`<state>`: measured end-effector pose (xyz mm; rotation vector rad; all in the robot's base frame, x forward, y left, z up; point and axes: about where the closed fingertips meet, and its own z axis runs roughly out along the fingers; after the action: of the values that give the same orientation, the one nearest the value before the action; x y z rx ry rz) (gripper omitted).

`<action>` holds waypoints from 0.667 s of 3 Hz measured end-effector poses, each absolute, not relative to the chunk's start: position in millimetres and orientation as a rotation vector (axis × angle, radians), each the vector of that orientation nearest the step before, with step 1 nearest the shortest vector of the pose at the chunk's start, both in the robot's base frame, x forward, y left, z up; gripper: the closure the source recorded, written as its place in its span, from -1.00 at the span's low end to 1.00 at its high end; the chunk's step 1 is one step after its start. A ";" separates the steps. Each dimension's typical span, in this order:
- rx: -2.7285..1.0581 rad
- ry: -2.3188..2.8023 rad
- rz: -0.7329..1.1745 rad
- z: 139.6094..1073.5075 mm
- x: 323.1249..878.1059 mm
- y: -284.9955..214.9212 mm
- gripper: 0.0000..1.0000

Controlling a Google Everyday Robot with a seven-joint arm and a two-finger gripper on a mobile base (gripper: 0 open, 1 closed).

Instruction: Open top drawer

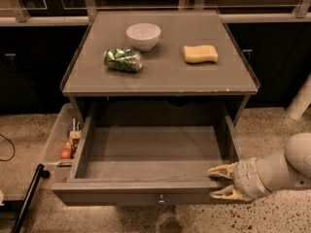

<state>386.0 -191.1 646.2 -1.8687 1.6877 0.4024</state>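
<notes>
The top drawer (150,191) is pulled far out from under the grey cabinet top (160,76). Its plain grey box interior is bare. A small round brass knob (160,197) sits in the middle of its flat front. My gripper (219,182) is at the drawer's front right corner, at the end of a white arm that comes in from the right. Its two pale fingers (221,171) are spread apart, one above and one below the drawer's front edge. They hold nothing.
On the cabinet top are a white bowl (143,35), a crumpled green can (122,59) and a yellow sponge (200,53). A clear plastic bin with small items stands on the floor on the left. A black pole (29,198) leans at lower left. Speckled floor surrounds the cabinet.
</notes>
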 end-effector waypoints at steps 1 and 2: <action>-1.869 1.687 0.402 646.4 386.1 -191.0 -0.76; -1.889 1.650 0.398 660.0 390.3 -188.2 -1.00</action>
<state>390.3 -188.2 660.0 -1.8890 1.6500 0.3977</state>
